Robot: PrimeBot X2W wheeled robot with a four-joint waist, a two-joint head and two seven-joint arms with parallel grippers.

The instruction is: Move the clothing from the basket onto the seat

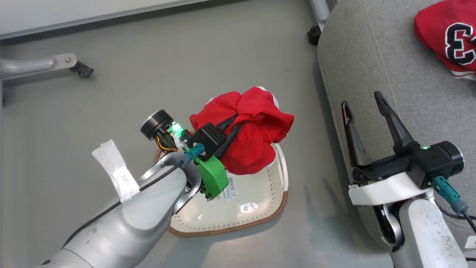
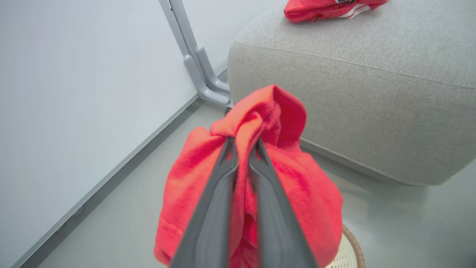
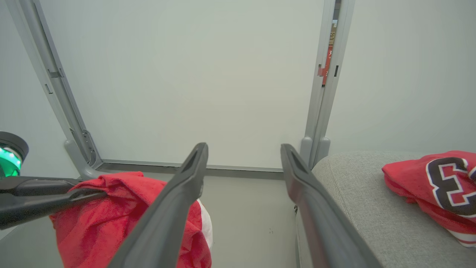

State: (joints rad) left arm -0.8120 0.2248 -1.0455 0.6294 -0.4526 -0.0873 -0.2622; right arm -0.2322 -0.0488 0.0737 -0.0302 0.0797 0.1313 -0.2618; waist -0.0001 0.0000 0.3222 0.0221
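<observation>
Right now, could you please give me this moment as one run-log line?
left gripper: shut on red garment, held over basket | right gripper: open, empty | numbered jersey: on seat

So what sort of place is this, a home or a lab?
Probably a staged test space, not a lived-in home: plain white partition panels on grey metal legs, a bare grey floor, and a grey seat.

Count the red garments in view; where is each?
2. One red garment hangs bunched in the shut left gripper above the basket; the numbered jersey lies on the seat. The bundle hides part of the basket, so another could be underneath.
</observation>
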